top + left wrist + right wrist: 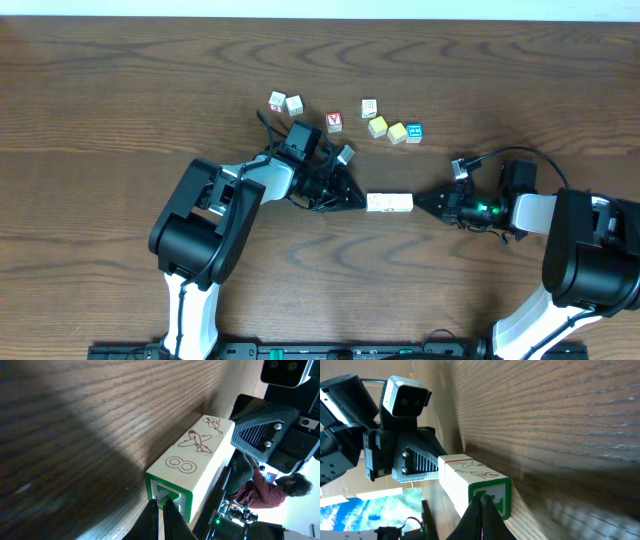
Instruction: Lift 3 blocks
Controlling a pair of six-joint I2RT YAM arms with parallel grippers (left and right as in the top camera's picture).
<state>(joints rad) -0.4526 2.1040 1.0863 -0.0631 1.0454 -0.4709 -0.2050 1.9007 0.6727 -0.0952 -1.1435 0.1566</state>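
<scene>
Three whitish blocks (390,203) lie end to end in a short row at the middle of the table. My left gripper (361,200) is shut, and its closed tips press against the row's left end. My right gripper (419,202) is also shut and presses on the right end. In the left wrist view the blocks (192,467) show reddish drawings on top and a green-framed end face against my left gripper (161,505). The right wrist view has the blocks (470,477) with the green end face at my right gripper (484,501). I cannot tell whether the row touches the wood.
Loose cubes sit behind the arms: two white lettered cubes (285,102), a red one (334,122), a white one (369,108), two yellow ones (387,130) and a blue one (414,132).
</scene>
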